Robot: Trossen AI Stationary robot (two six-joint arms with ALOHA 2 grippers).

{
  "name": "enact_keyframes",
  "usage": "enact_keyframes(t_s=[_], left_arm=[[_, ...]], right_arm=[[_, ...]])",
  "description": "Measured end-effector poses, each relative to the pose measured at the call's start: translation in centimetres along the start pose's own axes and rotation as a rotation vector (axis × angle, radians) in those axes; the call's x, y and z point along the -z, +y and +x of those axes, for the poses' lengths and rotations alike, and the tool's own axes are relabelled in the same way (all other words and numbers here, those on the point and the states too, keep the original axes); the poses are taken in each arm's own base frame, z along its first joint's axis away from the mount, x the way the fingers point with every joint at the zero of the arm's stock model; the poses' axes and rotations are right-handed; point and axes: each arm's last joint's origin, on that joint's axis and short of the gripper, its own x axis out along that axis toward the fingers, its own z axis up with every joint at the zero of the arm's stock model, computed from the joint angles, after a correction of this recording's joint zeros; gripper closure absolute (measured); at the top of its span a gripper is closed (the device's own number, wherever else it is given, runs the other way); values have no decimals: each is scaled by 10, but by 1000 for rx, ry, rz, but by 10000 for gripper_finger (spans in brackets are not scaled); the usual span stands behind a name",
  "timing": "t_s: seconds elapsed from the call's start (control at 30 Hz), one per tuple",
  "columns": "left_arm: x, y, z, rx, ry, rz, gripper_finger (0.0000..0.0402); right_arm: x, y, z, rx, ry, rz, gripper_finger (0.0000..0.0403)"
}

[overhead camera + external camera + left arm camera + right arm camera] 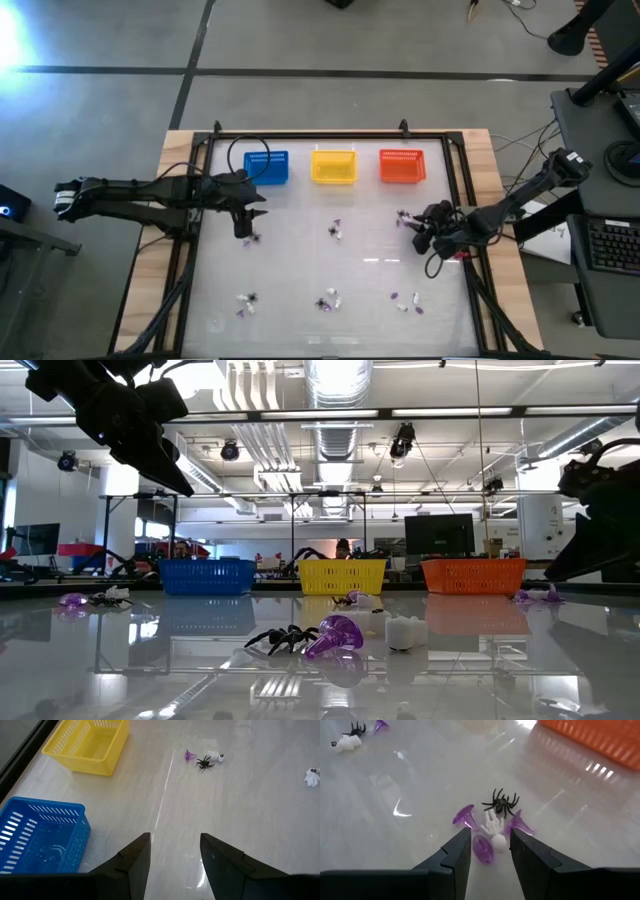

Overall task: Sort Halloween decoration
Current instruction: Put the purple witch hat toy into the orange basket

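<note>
right wrist view close on spider [501, 802], high view all baskets [334, 167]

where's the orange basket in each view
high view: orange basket, rightmost of three along the table's far edge.
low view: at the right of the row, behind the trinkets.
left wrist view: not in it.
right wrist view: only a corner shows, beyond the black spider.
Shared landmark: the yellow basket, next to it in the high and low views.
</note>
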Motion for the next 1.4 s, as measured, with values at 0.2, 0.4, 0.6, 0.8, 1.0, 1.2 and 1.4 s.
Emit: enact_keyframes(t_s=[0.2,0.4,0.6,0.8,1.0,1.2,1.4], left_arm=[[0,0,0,0,0,0,247],[0,0,0,-1,-1,0,247],[0,0,0,-1,0,0,247],[0,0,0,-1,0,0,247],[0,0,0,-1,-1,0,247],[0,0,0,-1,0,0,247],[0,0,0,-1,0,0,247]], right_arm=[[3,4,7,16,3,-28,275],[9,3,12,65,29,-51,275],[11,5,15,79,35,-62,275],[12,6,17,83,31,-63,290],[11,6,18,85,28,-54,338],[11,6,18,88,25,-52,388],[8,10,17,72,36,-47,393]])
